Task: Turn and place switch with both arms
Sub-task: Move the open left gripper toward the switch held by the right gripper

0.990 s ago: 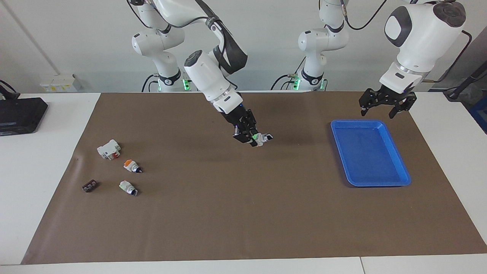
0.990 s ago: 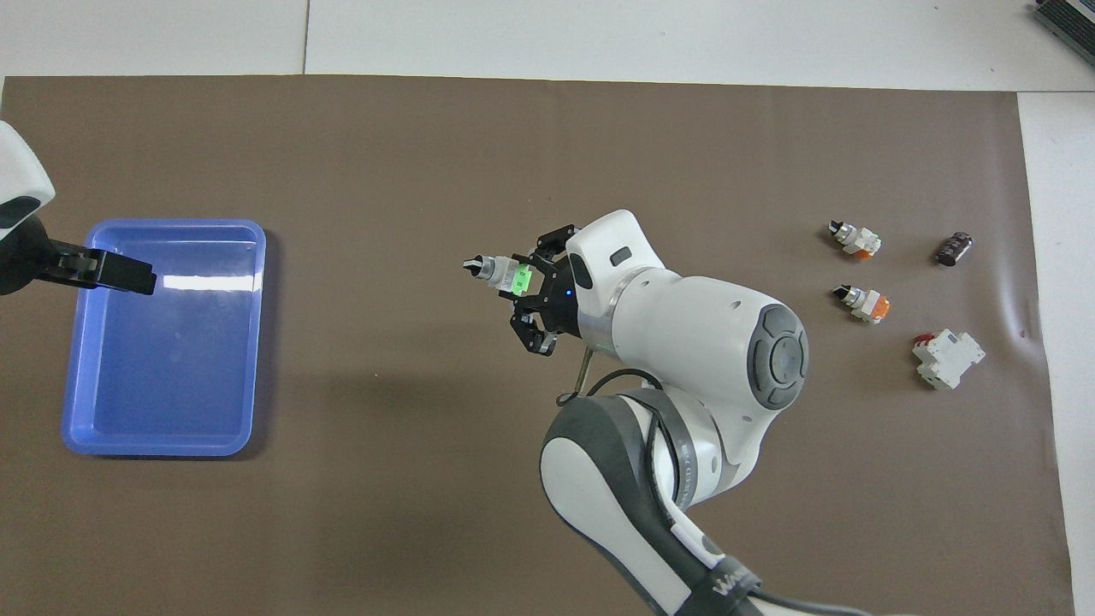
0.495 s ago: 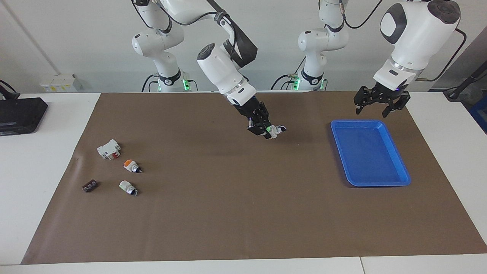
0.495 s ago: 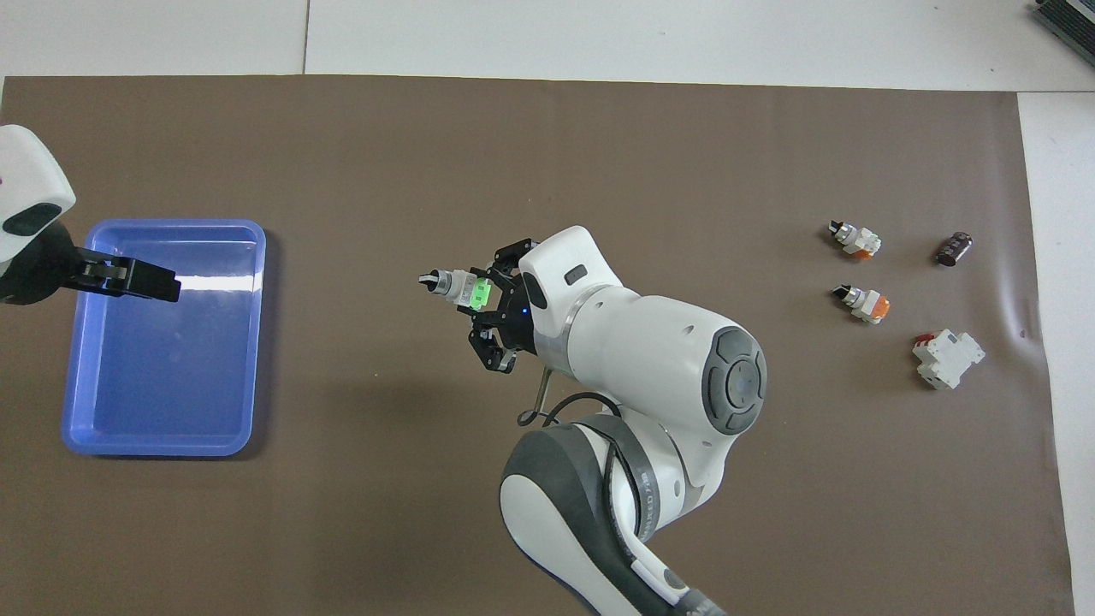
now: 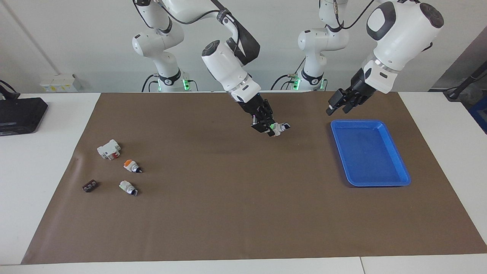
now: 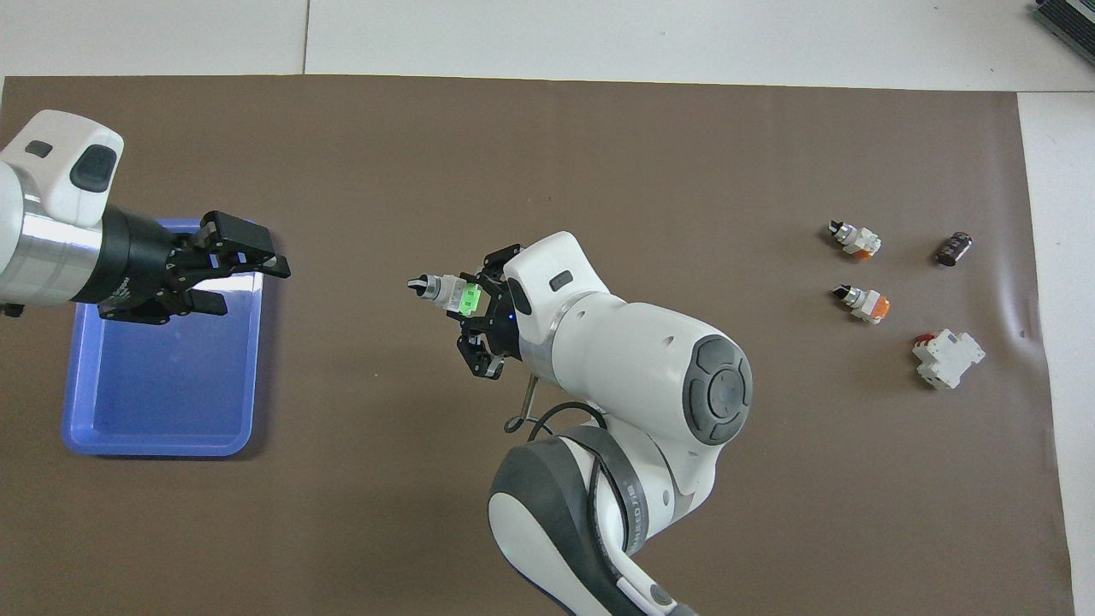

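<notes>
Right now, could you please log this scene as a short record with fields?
held item: green-ended switch, black knob toward the tray
right gripper: shut on the switch, over the mat's middle
left gripper: open, over the blue tray's rim nearest the mat's middle
tray contents: nothing
also on mat: orange-ended switch, white block with red

Handover setup, switch aloft

Right gripper clamps the switch above the brown mat; left gripper, fingers apart, hangs over the blue tray corner.
</notes>
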You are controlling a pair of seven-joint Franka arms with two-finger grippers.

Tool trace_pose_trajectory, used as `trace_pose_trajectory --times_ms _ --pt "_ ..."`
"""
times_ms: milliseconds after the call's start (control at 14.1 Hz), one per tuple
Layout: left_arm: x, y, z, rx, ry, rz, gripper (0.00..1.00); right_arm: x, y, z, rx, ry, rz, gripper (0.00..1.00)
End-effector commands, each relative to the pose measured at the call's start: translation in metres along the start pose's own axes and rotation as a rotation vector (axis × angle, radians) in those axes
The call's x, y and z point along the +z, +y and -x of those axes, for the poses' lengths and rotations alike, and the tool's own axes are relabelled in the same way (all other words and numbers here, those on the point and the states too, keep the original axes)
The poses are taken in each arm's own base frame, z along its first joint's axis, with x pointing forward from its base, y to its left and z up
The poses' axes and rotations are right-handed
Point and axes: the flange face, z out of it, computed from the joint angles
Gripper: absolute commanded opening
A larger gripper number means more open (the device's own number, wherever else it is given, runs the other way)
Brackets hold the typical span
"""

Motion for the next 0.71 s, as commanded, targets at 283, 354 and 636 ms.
trace_pose_trajectory --times_ms 283,354,636 --pt "0.032 0.044 -0.006 -0.398 -0.050 0.106 0.80 0.003 0.004 -0.004 0.011 0.000 0.016 0.00" --pt "0.036 0.056 -0.010 -0.432 -0.047 0.115 0.78 0.003 0.004 -0.004 0.014 0.000 0.016 0.00" --pt "0.056 0.076 -0.009 -0.515 -0.071 0.100 0.61 0.003 0.004 -0.004 0.017 0.001 0.017 0.00"
